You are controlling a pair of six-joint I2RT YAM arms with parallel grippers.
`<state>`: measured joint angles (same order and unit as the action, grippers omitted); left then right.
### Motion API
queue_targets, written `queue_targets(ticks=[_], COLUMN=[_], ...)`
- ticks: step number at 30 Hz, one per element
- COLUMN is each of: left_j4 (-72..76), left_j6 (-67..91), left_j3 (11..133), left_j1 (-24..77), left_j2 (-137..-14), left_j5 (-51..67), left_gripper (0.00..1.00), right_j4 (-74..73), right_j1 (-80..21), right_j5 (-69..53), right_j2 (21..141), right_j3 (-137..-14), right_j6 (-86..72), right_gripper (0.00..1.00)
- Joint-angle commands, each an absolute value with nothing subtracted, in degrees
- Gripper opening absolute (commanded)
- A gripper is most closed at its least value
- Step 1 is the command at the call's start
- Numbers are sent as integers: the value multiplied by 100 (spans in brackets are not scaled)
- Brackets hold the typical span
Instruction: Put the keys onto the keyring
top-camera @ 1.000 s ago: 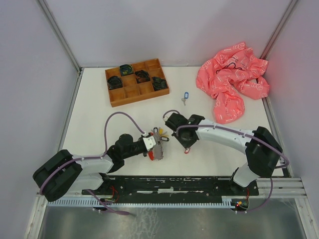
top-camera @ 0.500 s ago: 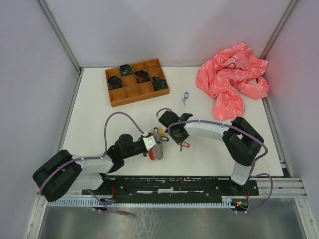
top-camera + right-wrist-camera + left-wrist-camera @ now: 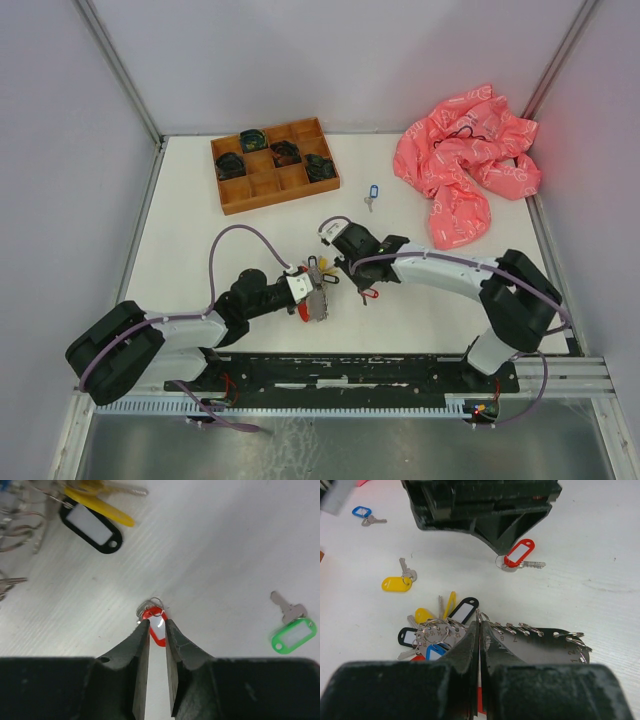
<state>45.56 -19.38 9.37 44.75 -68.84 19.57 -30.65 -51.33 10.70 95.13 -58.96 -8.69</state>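
1. The left gripper [image 3: 479, 625], nearest the bases, is pressing its jaws fully together on the keyring [image 3: 437, 630]. It is holding the bunch low over the table [image 3: 430, 320], near the middle, exactly where it was a second ago.
2. Just right of it, the right gripper [image 3: 157, 621] is loosening. Its jaws were shut a second ago and are now standing slightly apart, straddling the red-tagged key [image 3: 519, 556], which is lying flat on the table.
3. In my judgement the right arm is letting go in order to take a better hold, so this key is not getting threaded yet.
4. The keyring is showing as a thin silvery wire loop crowded with black, yellow and blue tags, with a red plastic piece peeking out beneath the jaws. A black numbered plate [image 3: 540, 642] edged with small rings is part of the same held bunch.
5. A yellow-tagged key [image 3: 397, 582] and a green-tagged key [image 3: 294, 632] are lying loose nearby.
6. Farther off, a blue-tagged key [image 3: 373, 192] is waiting near the wooden tray [image 3: 282, 199], well apart from the ring.
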Motion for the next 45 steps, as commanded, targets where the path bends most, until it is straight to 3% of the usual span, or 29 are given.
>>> queue_targets(ticks=[1, 15, 26, 36, 45], left_j4=[4871, 4767, 4707, 4728, 4716], left_j6=[-2061, -2188, -2232, -2232, -2233], left_j3=[1041, 1106, 1125, 1129, 1125], left_j1=[4498, 4498, 4498, 4499, 4502], left_j2=[-6881, -6978, -6964, -6982, -6974], left_j5=[2000, 2281, 2464, 2581, 2593], left_gripper=[3, 3, 3, 3, 3], right_j4=[-2314, -899, 26, 750, 1113], right_j1=[-5124, -5120, -5123, -5124, -5124], right_j5=[559, -1745, -2500, -2465, -2405], right_j2=[8772, 7815, 8041, 8342, 8457], right_j3=[-5764, -4633, -4369, -4059, -3974], right_j6=[-352, 1639, 2435, 2852, 2926], right_gripper=[29, 42, 41, 37, 28])
